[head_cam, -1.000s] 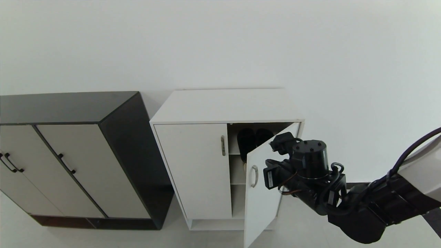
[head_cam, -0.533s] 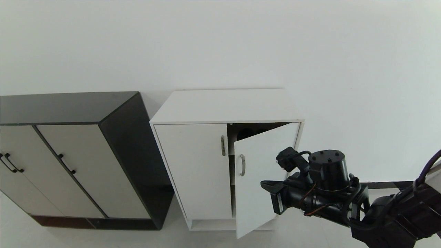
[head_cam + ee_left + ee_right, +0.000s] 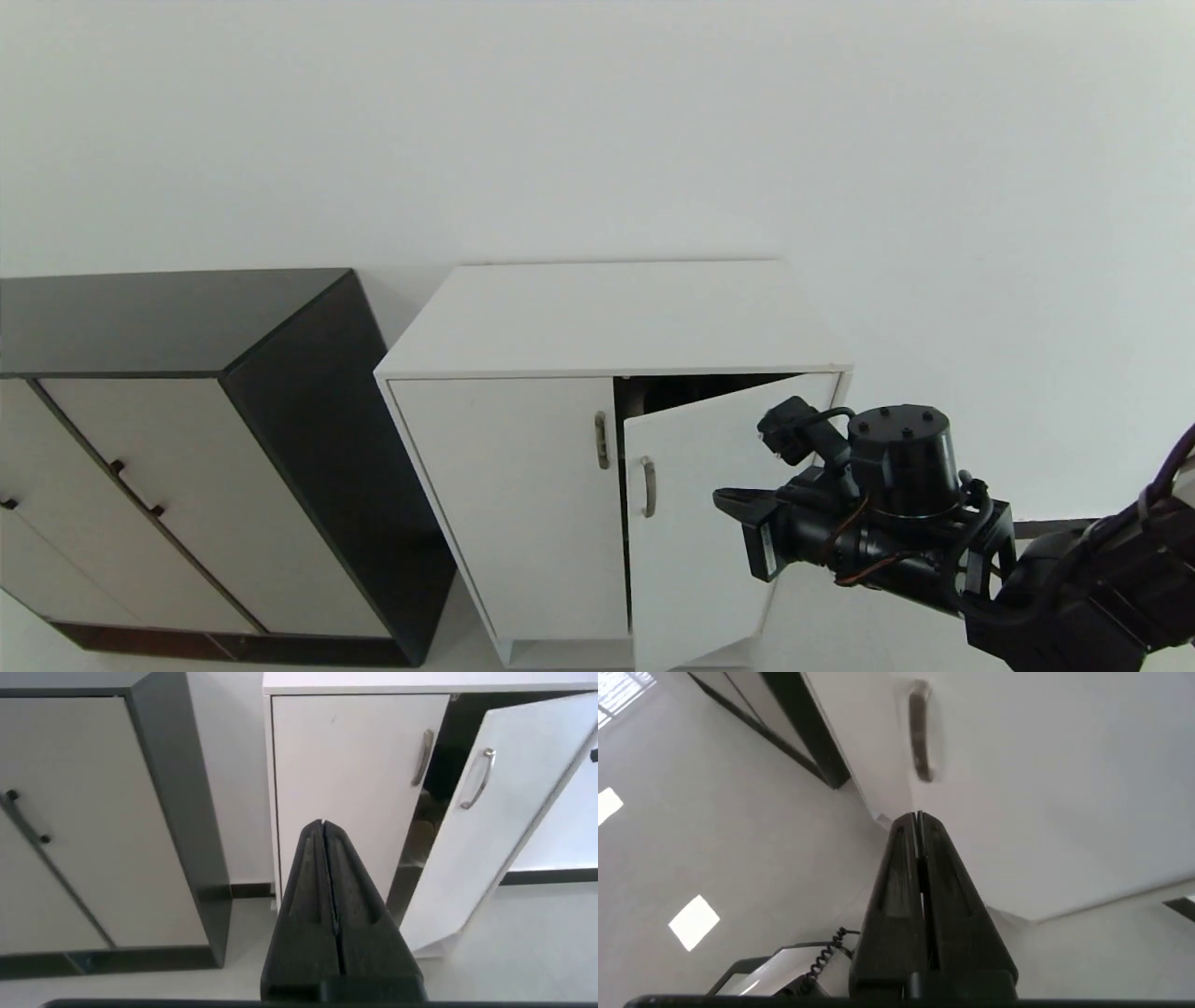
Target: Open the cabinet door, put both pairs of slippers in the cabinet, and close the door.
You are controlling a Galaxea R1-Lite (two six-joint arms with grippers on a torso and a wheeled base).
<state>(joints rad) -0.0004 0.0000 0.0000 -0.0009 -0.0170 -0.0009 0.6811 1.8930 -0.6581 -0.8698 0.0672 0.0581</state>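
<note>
- The right hand has its fingers pressed flat together and grips nothing. Its tip is at the outer face of the cabinet door; I cannot tell whether it touches.
- The door's metal handle is at 9 o'clock from that tip, near the door's free edge.
- The cabinet door is ajar, hinged on the right side of the white cabinet. A dark wedge of gap shows along its top, at 12 o'clock from the hand.
- The slippers cannot be made out in that gap (the inside is too dim).
- The cabinet's left door is closed, its own handle just beside the open door's edge.
- A dark cabinet with pale doors stands at 9 o'clock from the white one, just beside it, both against the wall.
- The left hand is also closed and empty, held above the floor, well apart from the white cabinet and pointing at its front.
</note>
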